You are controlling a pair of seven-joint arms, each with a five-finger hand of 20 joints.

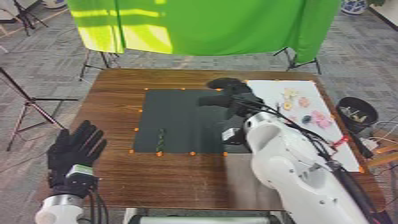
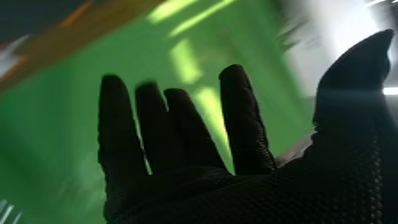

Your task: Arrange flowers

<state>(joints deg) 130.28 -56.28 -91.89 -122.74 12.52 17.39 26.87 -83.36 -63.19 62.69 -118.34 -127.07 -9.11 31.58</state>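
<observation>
Left hand (image 1: 69, 155) at left side of brown table (image 1: 115, 100), fingers straight, slightly spread, nothing held. Green stem (image 1: 161, 141) on dark mat (image 1: 182, 120), near mat's left edge. Right hand (image 1: 234, 94) over mat's far right part, open wide, fingers straight, thumb well out, nothing held. Pink flower (image 1: 321, 119) and others on white sheet (image 1: 259, 87). Black bowl (image 1: 344, 102) beside table's right edge.

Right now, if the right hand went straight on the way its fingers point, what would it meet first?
Probably the green curtain, which lies beyond the right hand's fingertips in the right wrist view. The way there looks free, though depth is hard to judge.
</observation>
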